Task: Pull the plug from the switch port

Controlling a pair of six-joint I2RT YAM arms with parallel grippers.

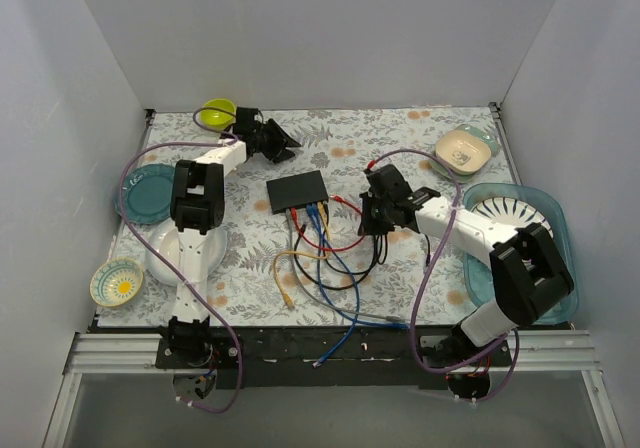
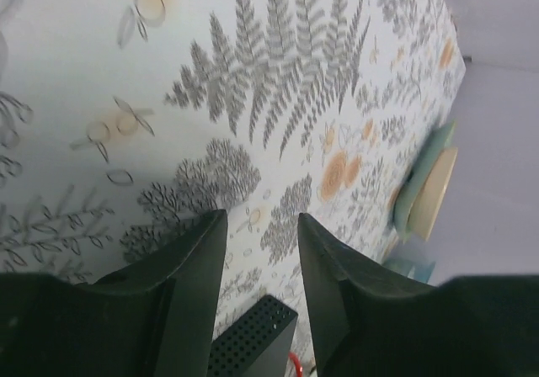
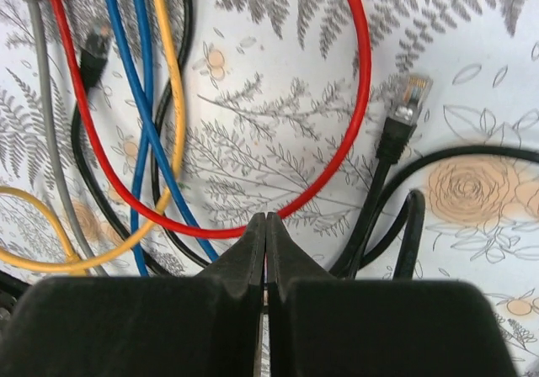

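Observation:
The switch is a flat black box lying mid-table, with red, blue, yellow, grey and black cables running from its near edge. My left gripper is open and empty, hovering behind the switch. In the left wrist view its gripper is over bare cloth, with a switch corner below. My right gripper is over the right part of the cables. In the right wrist view its gripper is shut, tips right at the red cable loop. A loose black plug lies on the cloth.
A green bowl, teal plate, white plate and yellow-patterned bowl stand on the left. A beige bowl on a green dish and a blue tray with a white plate are on the right. Loose cable ends trail over the front edge.

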